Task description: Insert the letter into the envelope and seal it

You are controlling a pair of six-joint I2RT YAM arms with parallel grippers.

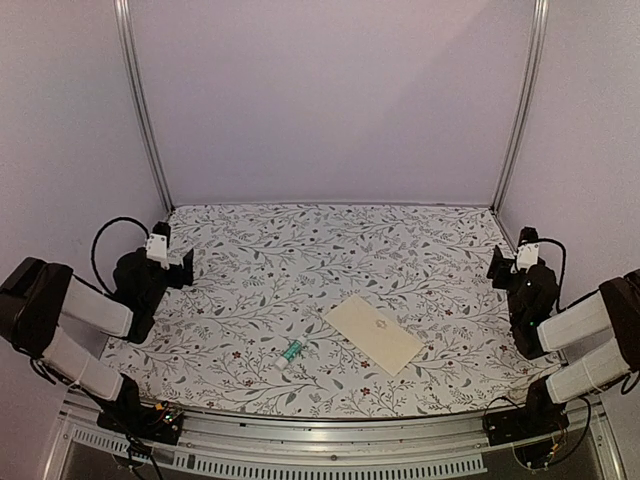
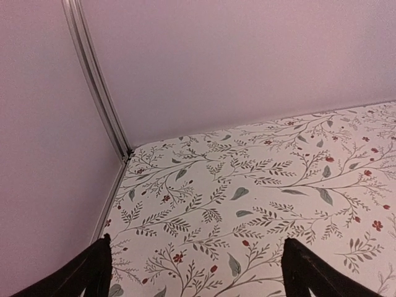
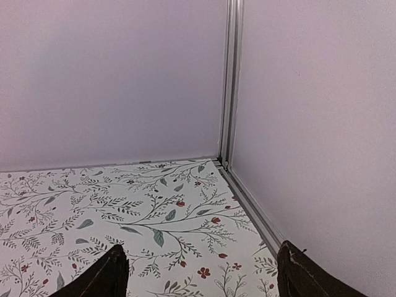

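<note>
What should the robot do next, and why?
Probably just rest, since the job looks done. The envelope lies flat and looks closed, no letter shows outside it, and the left gripper and right gripper stand open and empty, far from it.

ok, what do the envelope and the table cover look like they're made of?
envelope: paper, matte cream, lying flat with crisp edges. table cover: probably printed paper or vinyl, floral pattern, smooth with no folds; can't tell which.
</note>
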